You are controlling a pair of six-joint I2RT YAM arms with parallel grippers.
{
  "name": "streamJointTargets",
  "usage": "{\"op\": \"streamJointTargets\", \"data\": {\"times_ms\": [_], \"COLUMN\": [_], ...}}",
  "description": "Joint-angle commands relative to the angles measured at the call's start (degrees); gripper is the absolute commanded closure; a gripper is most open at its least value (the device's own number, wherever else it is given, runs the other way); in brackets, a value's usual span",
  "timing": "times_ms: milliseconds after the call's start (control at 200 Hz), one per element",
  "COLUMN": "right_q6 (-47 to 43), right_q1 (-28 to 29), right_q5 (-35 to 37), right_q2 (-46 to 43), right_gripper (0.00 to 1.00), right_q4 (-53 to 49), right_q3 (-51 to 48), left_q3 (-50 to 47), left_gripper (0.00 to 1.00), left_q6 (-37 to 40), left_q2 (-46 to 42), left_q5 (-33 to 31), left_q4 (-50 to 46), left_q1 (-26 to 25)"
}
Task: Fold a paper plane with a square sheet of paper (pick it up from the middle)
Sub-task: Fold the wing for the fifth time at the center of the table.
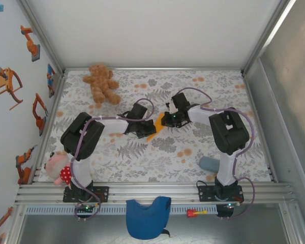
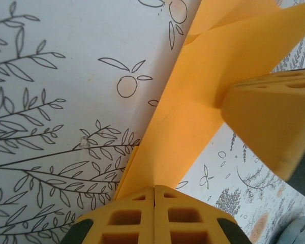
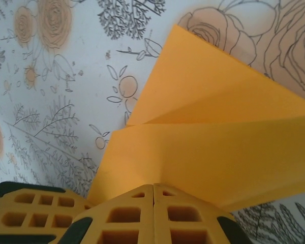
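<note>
The orange paper (image 1: 153, 132), creased into angled flaps, is pictured pinched from two sides over a flower-printed tablecloth (image 1: 193, 96). From above, the left pincer (image 1: 145, 130) and the right pincer (image 1: 165, 120) are shown almost tip to tip, with the paper gripped between them. Whether the paper is lifted clear of the cloth cannot be told.

In the left wrist view, the left pincer (image 2: 154, 195) is seen with its two yellow pads pressed flat together. A folded edge of the paper (image 2: 188, 117) is clamped at their tips and runs away ahead of them. A yellow finger (image 2: 274, 122) of the right pincer is caught ahead and to the right, set against the same paper.

In the right wrist view, the right pincer (image 3: 153, 195) is likewise closed tight on the paper (image 3: 218, 147). The paper is spread ahead and to the right of the tips in two overlapping layers, with a crease between them. A yellow pad (image 3: 35, 216) of the left pincer is seen just to the left, beside the paper's lower corner.

A brown teddy bear (image 1: 101, 84) is laid well beyond the left pincer and off to its left. A pink soft toy (image 1: 57, 170) is placed far behind that pincer, beside its arm's base. A blue cloth (image 1: 148, 217) is draped over the near rail behind both pincers, between the two bases. A grey-blue object (image 1: 209, 163), too indistinct to be named, is seen behind the right pincer, near its arm's base.
</note>
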Motion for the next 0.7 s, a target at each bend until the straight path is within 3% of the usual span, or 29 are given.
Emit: {"op": "streamJointTargets", "data": {"times_ms": [0, 446, 696], "right_q6": [-2.7, -1.4, -0.3], "right_q1": [0.2, 3.0, -1.4], "right_q5": [1.0, 1.8, 5.0], "right_q2": [-1.3, 2.2, 3.8], "right_gripper": [0.97, 0.98, 0.98], "right_q4": [-2.8, -0.8, 2.5], "right_q3": [1.8, 1.1, -0.7], "left_q3": [-1.7, -1.2, -4.5], "left_gripper": [0.98, 0.98, 0.99], "left_q6": [-0.6, -0.7, -2.1], "left_q2": [1.0, 1.7, 0.8], "left_q5": [-1.8, -1.7, -2.2], "left_q4": [-5.1, -6.3, -6.1], "left_q1": [0.2, 0.3, 0.2]}}
